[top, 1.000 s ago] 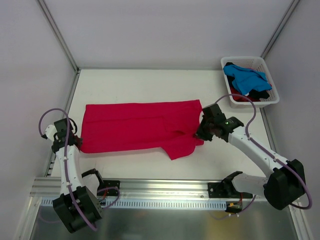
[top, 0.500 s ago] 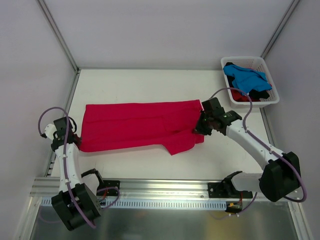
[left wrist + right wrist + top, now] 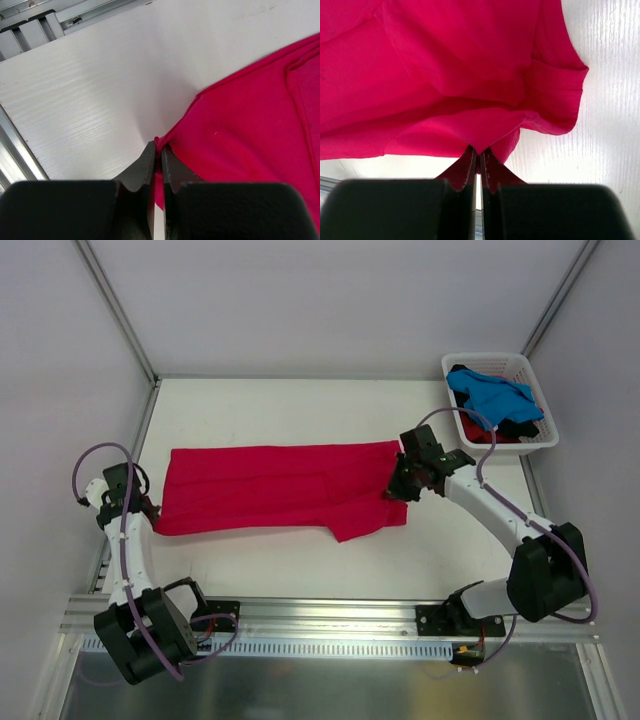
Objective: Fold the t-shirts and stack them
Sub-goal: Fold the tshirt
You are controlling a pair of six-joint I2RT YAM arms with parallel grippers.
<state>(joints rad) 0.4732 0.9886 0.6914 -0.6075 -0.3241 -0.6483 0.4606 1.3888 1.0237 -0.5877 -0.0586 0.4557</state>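
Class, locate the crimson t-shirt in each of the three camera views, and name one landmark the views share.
Top external: the crimson t-shirt lies spread across the middle of the white table.
Left wrist: it fills the right side, its corner pinched in the left gripper.
Right wrist: it fills the upper part, its edge pinched in the right gripper.
Shared landmark: the white table, seen in all three.

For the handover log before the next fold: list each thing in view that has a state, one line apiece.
red t-shirt, stretched out flat on the table, held at both ends.
left gripper, shut on the red t-shirt's edge.
right gripper, shut on the red t-shirt's edge.
basket, upright, holding crumpled shirts.
blue t-shirt, crumpled, unfolded, on top in the basket.
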